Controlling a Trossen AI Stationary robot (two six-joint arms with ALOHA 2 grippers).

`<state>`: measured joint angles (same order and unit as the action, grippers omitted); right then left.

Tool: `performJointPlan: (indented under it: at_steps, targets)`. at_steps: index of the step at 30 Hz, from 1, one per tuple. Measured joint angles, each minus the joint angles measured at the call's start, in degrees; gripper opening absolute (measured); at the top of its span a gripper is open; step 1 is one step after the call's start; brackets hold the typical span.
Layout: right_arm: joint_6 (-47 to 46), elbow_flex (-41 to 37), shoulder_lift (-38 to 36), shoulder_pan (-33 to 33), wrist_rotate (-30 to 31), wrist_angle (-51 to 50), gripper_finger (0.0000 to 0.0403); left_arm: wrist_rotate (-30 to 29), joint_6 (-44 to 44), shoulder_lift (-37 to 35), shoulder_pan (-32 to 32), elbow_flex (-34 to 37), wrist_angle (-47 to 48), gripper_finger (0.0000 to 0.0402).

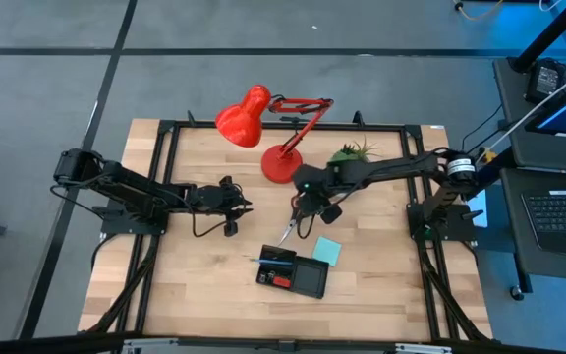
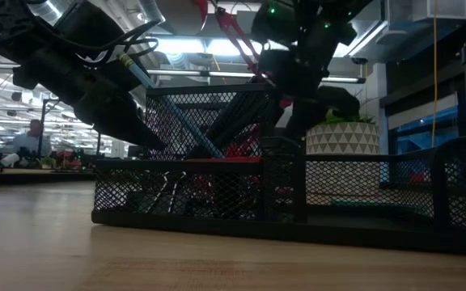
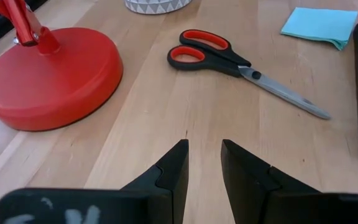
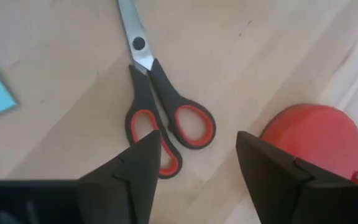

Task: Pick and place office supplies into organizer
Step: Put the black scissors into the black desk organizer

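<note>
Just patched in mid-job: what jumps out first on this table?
The red desk lamp at the table's far side catches the eye first. Just nearer lie the red-handled scissors flat on the wood, the right claw open directly above their handles. The black organizer sits nearer the front edge.

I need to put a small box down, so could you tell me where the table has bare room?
Bare wood spans the table near the left edge, beside the organizer. It is crowded around the scissors: the lamp base, plant, sticky-note pad and open right pincer cluster there.
</note>
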<state>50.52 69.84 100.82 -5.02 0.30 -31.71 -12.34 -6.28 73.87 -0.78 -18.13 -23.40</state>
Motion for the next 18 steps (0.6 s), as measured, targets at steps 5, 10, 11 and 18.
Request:
performJointPlan:
  at_steps: [5, 10, 11, 18]
  targets:
    - [5.3, 0.0, 2.4, 0.0, -0.1, 0.6, 0.0199, 0.0, 0.0, 0.0, 0.0, 0.0, 0.6, 0.0088]
    - [10.3, 0.0, 4.7, 0.0, 0.0, 0.2, 0.0198, 0.0, -1.8, 0.0, 0.0, 0.0, 1.3, 0.0088]
    - [11.3, 0.0, 5.1, 0.0, 0.0, 0.2, 0.0198, 0.0, -2.1, 0.0, 0.0, 0.0, 1.5, 0.0088]
    - [14.3, 0.0, 6.2, -0.3, 0.0, 1.4, 0.0197, 0.0, -2.1, 0.0, 0.0, 0.0, 1.8, 0.0088]
